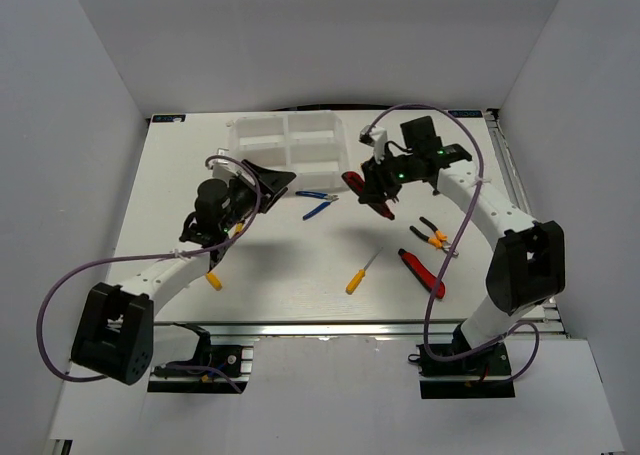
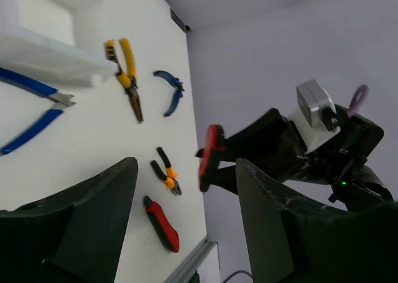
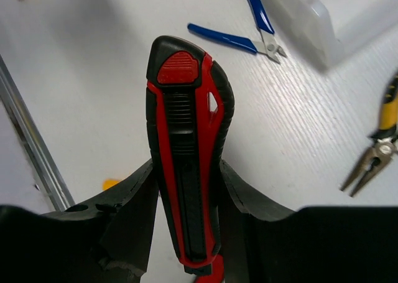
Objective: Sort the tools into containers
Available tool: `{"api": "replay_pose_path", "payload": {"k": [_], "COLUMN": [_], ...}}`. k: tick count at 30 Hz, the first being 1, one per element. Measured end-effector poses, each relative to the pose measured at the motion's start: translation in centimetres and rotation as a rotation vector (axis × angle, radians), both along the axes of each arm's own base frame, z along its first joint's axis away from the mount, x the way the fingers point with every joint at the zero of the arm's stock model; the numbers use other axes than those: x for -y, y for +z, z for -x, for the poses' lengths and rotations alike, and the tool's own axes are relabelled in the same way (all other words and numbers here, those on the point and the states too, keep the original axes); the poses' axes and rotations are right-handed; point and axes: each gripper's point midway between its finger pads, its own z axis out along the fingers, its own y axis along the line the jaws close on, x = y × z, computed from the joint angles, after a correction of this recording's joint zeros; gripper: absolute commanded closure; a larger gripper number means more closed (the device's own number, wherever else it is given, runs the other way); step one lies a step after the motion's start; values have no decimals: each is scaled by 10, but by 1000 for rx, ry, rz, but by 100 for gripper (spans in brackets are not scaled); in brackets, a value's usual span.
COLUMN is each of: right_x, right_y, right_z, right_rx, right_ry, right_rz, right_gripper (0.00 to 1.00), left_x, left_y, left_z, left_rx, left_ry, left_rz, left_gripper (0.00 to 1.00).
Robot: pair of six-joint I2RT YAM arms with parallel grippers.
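Red-and-black knife (image 3: 186, 152): ribbed slider; I see it above the bench (image 1: 290, 270), near the tray (image 1: 288, 135).
Right pincer (image 3: 186, 174): clenched on the knife, arm arched forward.
Left pincer (image 2: 185, 171): released, empty, over the bench.

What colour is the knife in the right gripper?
Red and black. The knife shows best in the right wrist view.

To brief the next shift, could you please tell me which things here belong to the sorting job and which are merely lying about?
Job: organiser tray; held red-and-black knife; second red knife; blue pliers; dark-blue pliers; orange-black pliers; yellow pliers; screwdriver.
Not the job: purple cable; aluminium rail.
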Motion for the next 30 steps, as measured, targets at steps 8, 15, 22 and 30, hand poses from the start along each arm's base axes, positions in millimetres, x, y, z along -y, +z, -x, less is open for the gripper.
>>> {"api": "replay_pose_path", "payload": {"k": [8,15,22,30], "right_x": [-35,-56,-71,-75], "right_y": [13,24,29,30], "right_z": [-1,1,8,12], "right_rx": [-64,-65,-57,-64], "right_ry": [-161,-181,-152,-135], "right_rz": [-17,-60,-77,-88], "right_gripper": [100,100,100,99], "left_x": [40,71,99,110], "left_y": [24,14,5,-5], "left_z": [6,-1,-2,-1], "left_rx": [63,42,27,12], "left_ry": [-95,-140,-196,-204], "left_rz": [33,-7,-31,-48], "left_gripper": [25,25,26,35]}}
